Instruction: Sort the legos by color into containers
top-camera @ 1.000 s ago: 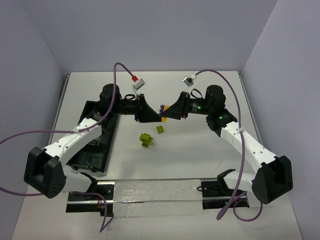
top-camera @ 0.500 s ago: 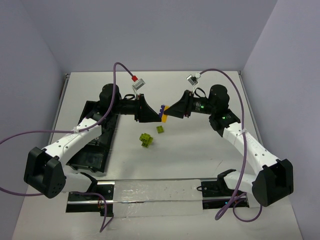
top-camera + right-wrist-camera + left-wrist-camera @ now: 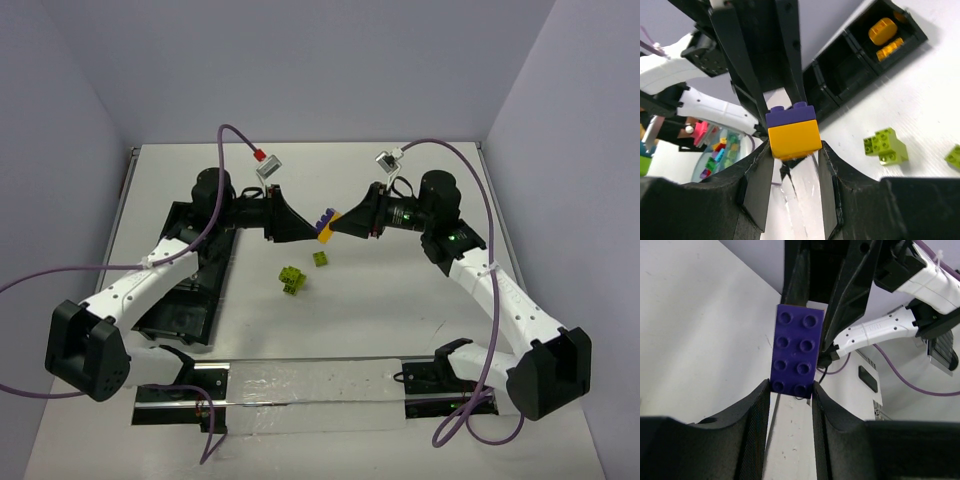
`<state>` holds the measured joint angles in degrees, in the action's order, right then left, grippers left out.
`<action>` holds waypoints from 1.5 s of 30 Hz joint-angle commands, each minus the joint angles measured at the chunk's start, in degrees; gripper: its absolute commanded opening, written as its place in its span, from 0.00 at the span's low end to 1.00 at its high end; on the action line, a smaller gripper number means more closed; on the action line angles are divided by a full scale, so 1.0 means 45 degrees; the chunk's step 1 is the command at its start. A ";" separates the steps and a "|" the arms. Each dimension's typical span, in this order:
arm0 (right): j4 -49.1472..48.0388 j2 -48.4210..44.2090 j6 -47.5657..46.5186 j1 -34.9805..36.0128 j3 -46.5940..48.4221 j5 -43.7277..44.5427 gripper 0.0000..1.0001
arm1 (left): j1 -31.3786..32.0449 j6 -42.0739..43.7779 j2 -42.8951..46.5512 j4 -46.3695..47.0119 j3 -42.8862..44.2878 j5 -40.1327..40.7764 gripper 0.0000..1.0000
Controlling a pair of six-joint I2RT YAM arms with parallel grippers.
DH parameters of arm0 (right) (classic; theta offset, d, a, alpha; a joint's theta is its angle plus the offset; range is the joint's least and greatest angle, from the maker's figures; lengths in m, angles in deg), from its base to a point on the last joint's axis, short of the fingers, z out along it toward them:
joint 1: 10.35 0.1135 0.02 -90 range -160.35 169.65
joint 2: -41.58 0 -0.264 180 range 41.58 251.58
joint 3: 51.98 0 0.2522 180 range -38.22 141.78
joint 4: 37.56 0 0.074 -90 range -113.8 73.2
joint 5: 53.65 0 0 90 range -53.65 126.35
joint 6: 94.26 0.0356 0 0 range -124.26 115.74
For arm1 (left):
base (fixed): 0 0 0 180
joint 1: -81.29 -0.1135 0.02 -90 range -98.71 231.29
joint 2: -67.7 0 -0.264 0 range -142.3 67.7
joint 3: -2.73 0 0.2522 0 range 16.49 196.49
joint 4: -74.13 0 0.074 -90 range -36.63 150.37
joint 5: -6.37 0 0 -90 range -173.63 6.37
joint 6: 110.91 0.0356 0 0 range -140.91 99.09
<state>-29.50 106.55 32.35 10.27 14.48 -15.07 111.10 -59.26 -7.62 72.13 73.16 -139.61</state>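
Legos point(image 3: 324, 221) in play are a stuck pair held above the middle of the table point(image 3: 400, 300), the purple brick point(image 3: 795, 352) pinched in your left gripper point(image 3: 791, 387), the orange brick point(image 3: 793, 140) clamped in your right gripper point(image 3: 795, 150), so pull straight apart with a slight twist and firm grips.

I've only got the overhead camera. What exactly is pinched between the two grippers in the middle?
Observer: The right wrist view shows the right gripper shut on an orange brick with a purple brick stuck on top of it.
Operator: And the left gripper?
Observer: In the left wrist view, the left gripper pinches one end of that purple brick, whose eight studs face the camera.
Operator: Is any orange in the tray?
Observer: Yes. The right wrist view shows orange pieces lying in one compartment of the tray.
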 commanded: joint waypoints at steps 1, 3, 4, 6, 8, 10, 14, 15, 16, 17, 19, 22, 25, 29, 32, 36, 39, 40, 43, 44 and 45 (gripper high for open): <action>0.2691 -0.0435 -0.2278 -0.0593 0.0693 0.1733 0.00 | -0.1086 -0.0011 0.1257 0.0089 -0.0171 -0.0023 0.00; 0.3092 -0.0435 -0.2511 -0.0690 0.0785 0.2031 0.00 | -0.1416 0.0075 0.1464 -0.0121 -0.0209 -0.0042 0.00; 0.3177 -0.0422 -0.2543 -0.0709 0.0836 0.2122 0.00 | -0.1488 0.0119 0.1510 -0.0216 -0.0196 -0.0056 0.00; 0.3047 -0.0338 -0.2501 -0.0696 0.0827 0.2029 0.00 | -0.1643 0.0145 0.1606 -0.0282 -0.0170 -0.0043 0.00; 0.2798 -0.0333 -0.2292 -0.0715 0.0730 0.1894 0.00 | -0.1665 0.0164 0.1616 -0.0313 -0.0164 -0.0058 0.00; 0.2731 -0.0285 -0.2285 -0.0701 0.0712 0.2034 0.00 | -0.1711 0.0221 0.1581 -0.0492 -0.0098 0.0047 0.00; 0.3518 -0.0298 -0.2573 -0.0697 0.0848 0.2920 0.00 | -0.2154 0.0559 0.1915 -0.1750 -0.0090 0.1268 0.00; 0.3693 -0.0299 -0.2668 -0.0715 0.0849 0.3206 0.00 | -0.2271 0.0676 0.1992 -0.2267 -0.0054 0.1874 0.00; 0.3944 -0.0314 -0.2794 -0.0715 0.0865 0.3599 0.00 | -0.2507 0.0926 0.2086 -0.2974 -0.0085 0.2411 0.00; 0.4102 -0.0318 -0.2880 -0.0701 0.0883 0.3847 0.00 | -0.2705 0.1027 0.2180 -0.3137 -0.0135 0.2764 0.00; 0.4395 -0.0308 -0.3069 -0.0715 0.0899 0.4309 0.00 | -0.2983 0.1132 0.2512 -0.4127 -0.0249 0.3950 0.00; 0.4768 -0.0358 -0.3322 -0.0715 0.0906 0.4713 0.00 | -0.3245 0.0862 0.3485 -0.5903 -0.0331 0.8102 0.00; 0.4842 -0.0377 -0.3468 -0.0715 0.0869 0.4892 0.00 | -0.3245 -0.0069 0.4094 -0.8722 0.0064 1.2200 0.00; 0.4516 -0.0136 -0.3344 -0.0696 0.0762 0.4593 0.00 | -0.3313 -0.2330 0.4356 -1.2413 0.0255 1.7995 0.00; 0.4307 0.0030 -0.3188 -0.0685 0.0721 0.4399 0.00 | -0.3332 -0.3023 0.3959 -1.3275 -0.0112 1.8781 0.00; 0.4305 0.0102 -0.3136 -0.0667 0.0751 0.4228 0.00 | -0.3343 -0.3974 0.3273 -1.3842 -0.0559 1.9574 0.00; 0.4345 0.0062 -0.3114 -0.0629 0.0743 0.4218 0.00 | -0.3343 -0.4364 0.2845 -1.3687 -0.0840 1.9667 0.00; 0.4364 0.0053 -0.3087 -0.0628 0.0742 0.4218 0.00 | -0.3343 -0.4510 0.2688 -1.3686 -0.0911 1.9684 0.00; 0.4430 0.0038 -0.3077 -0.0583 0.0751 0.4218 0.00 | -0.3343 -0.4803 0.2269 -1.3708 -0.1080 1.9632 0.00; 0.4408 0.0046 -0.3053 -0.0579 0.0727 0.4218 0.00 | -0.3343 -0.4925 0.2149 -1.3682 -0.1124 1.9553 0.01; 0.4384 0.0062 -0.3029 -0.0579 0.0703 0.4218 0.00 | -0.3343 -0.5046 0.2053 -1.3667 -0.1211 1.9481 0.03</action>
<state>-8.05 107.07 18.58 7.22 15.48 4.46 96.23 -78.22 2.89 11.34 68.21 -54.09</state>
